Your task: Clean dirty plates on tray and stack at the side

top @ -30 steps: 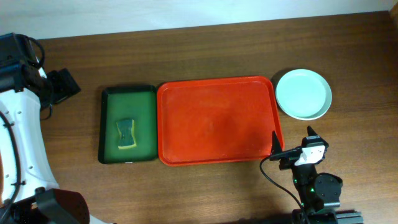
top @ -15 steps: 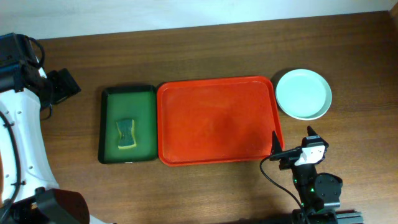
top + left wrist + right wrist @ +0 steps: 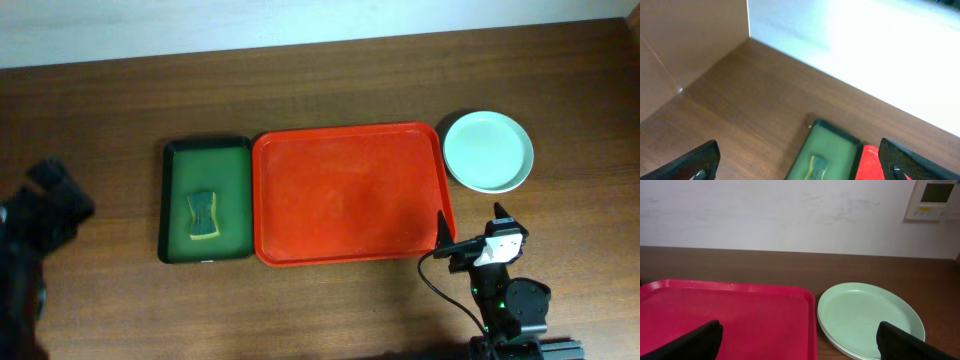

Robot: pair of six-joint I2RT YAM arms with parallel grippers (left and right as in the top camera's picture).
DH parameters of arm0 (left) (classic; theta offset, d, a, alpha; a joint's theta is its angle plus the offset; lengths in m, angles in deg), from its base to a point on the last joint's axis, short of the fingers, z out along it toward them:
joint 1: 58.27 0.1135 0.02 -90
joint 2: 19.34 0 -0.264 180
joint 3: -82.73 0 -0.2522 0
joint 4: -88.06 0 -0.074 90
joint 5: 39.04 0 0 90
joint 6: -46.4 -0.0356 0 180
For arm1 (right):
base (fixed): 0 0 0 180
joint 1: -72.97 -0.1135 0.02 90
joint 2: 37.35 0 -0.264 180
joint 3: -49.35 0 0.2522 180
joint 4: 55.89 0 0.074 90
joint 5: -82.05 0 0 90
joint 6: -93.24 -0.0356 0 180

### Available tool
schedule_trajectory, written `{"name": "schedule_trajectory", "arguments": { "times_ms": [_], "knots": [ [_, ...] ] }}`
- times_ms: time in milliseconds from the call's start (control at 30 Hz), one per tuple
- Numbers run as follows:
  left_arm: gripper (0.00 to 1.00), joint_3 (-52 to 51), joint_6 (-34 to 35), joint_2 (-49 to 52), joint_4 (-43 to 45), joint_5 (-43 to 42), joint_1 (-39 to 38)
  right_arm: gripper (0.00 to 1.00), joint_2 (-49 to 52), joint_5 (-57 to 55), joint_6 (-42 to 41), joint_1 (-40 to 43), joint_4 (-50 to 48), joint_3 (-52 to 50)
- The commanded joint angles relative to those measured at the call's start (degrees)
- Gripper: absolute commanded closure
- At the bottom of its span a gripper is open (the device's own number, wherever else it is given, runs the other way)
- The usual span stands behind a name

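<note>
The red tray (image 3: 350, 195) lies bare in the middle of the table; it also shows in the right wrist view (image 3: 730, 310). The plates (image 3: 488, 150) sit stacked on the table just right of the tray's far right corner, a pale mint one on top, with a second rim showing under it in the right wrist view (image 3: 867, 317). My right gripper (image 3: 471, 225) is open and empty at the tray's near right corner (image 3: 802, 342). My left gripper (image 3: 800, 165) is open and empty, high above the table left of the trays. In the overhead view the left arm (image 3: 45, 215) is a dark blur.
A dark green tray (image 3: 205, 200) with a yellow-green sponge (image 3: 204, 215) lies against the red tray's left side; both show in the left wrist view (image 3: 832, 142). A brown side panel (image 3: 685, 45) and a white wall (image 3: 790, 210) bound the table.
The left arm has swung from the far left corner down to the left edge, its white body gone from view. The right arm, tray and plates have not moved.
</note>
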Motion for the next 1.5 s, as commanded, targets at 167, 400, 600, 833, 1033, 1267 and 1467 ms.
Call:
{"name": "schedule_trajectory", "arguments": {
  "times_ms": [167,400,600,833,1033,1267,1467],
  "knots": [
    [0.01,0.15,0.74,-4.33,-14.84,-0.42,-0.13,0.02,-0.44,-0.26,-0.63,-0.46,0.28,-0.31],
    [0.01,0.15,0.74,-4.48,-20.74,-0.37,-1.46,0.02,-0.44,-0.26,-0.63,-0.46,0.28,-0.31],
    [0.01,-0.57,0.92,-7.19,-16.15,-0.9,-8.68,0.02,-0.44,-0.26,-0.63,-0.46,0.28,-0.31],
    [0.01,-20.57,2.69,-21.79,16.79,-11.32,-8.76,0.02,-0.44,-0.26,-0.63,-0.46,0.28,-0.31],
    [0.01,-50.77,2.71,-40.09,54.73,-16.46,-8.76,0.02,-0.44,-0.26,-0.63,-0.46,0.28,-0.31],
    [0.01,-74.95,2.69,-55.41,80.13,-16.55,-8.79,0.02,-0.44,-0.26,-0.63,-0.46,0.28,-0.31],
    [0.01,-86.14,2.71,-60.19,87.58,-16.59,-8.87,0.02,-0.44,-0.26,-0.63,-0.46,0.28,-0.31]
  ]
}}
